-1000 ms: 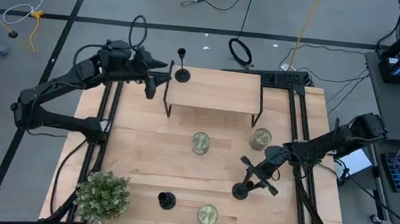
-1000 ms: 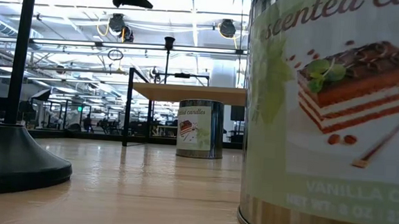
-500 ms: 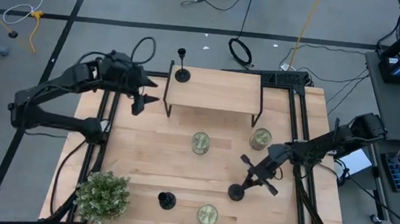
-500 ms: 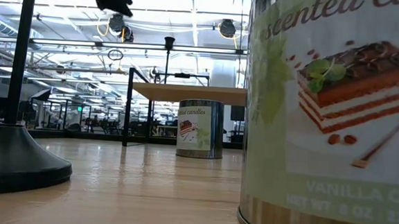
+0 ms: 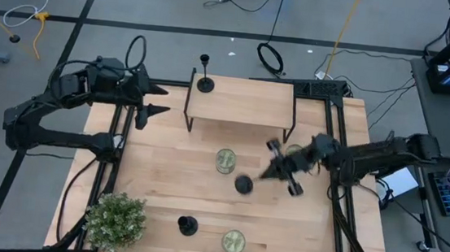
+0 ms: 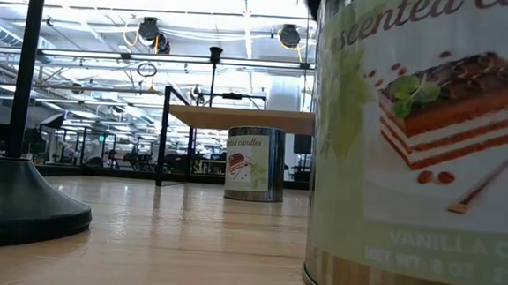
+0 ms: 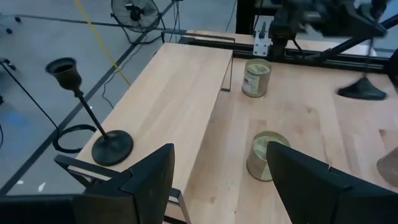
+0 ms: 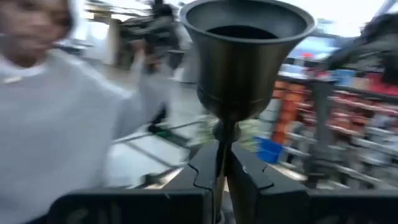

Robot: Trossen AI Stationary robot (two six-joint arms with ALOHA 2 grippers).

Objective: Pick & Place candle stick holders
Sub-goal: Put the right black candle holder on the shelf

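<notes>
High view: right gripper (image 5: pixel 274 168) was over the middle of the table (image 5: pixel 162 186), clamped on the stem of a candle stick holder (image 5: pixel 243 184) and carrying it tilted, with the round base hanging out toward table centre, just beside the middle candle tin (image 5: pixel 225 160). A second holder (image 5: pixel 204 82) stood upright on the left end of the raised shelf (image 5: pixel 243 101) at the table's far edge. A third holder (image 5: pixel 188 225) stood near the front edge, between the potted plant (image 5: pixel 115 220) at the front-left corner and the front candle tin (image 5: pixel 234 241). Another tin (image 5: pixel 293 156) sat by the shelf's right leg. Left gripper (image 5: pixel 152 105) hung off the shelf's left end near the table's left edge, fingers spread, holding nothing.

Low view: the third holder's base (image 6: pixel 16 200) sat on the wood at the left, stem running up out of frame. The front tin (image 6: pixel 426 153) filled the right side; the middle tin (image 6: pixel 254 164) stood further back in front of the shelf, with the shelf holder (image 6: pixel 214 65) on top.

Left wrist view: fingers (image 7: pixel 149 180) wide apart and empty, shelf holder (image 7: pixel 93 118) upright just ahead; the carried holder's base (image 7: pixel 364 90) appeared blurred beyond, probably clear of the table.

Right wrist view: fingers (image 8: pixel 202 168) clenched on the stem just under the cup (image 8: pixel 245 56). A person (image 8: pixel 56 124) in white was blurred behind.
</notes>
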